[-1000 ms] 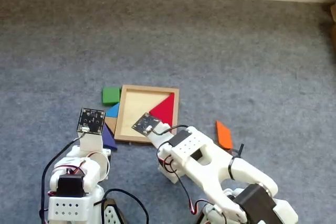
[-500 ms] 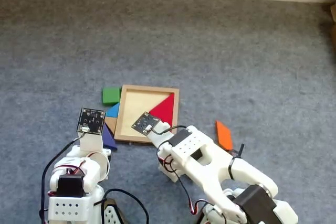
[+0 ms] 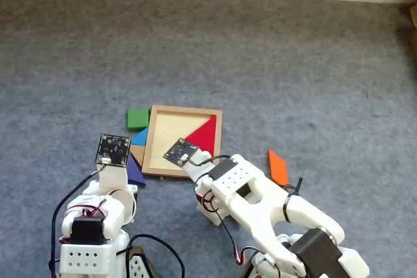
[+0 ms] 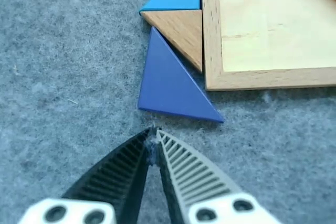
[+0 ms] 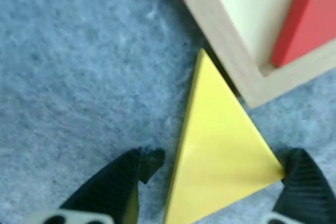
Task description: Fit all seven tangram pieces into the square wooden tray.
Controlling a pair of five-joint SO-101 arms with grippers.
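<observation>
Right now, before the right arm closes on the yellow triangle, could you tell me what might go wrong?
The right gripper is open around the yellow triangle, one finger at a sharp corner, so closing might spin it or slip off. Its tip lies by the rim of the tray and could jam against the wood. The red triangle fills the nearest tray corner and may block placement.
</observation>
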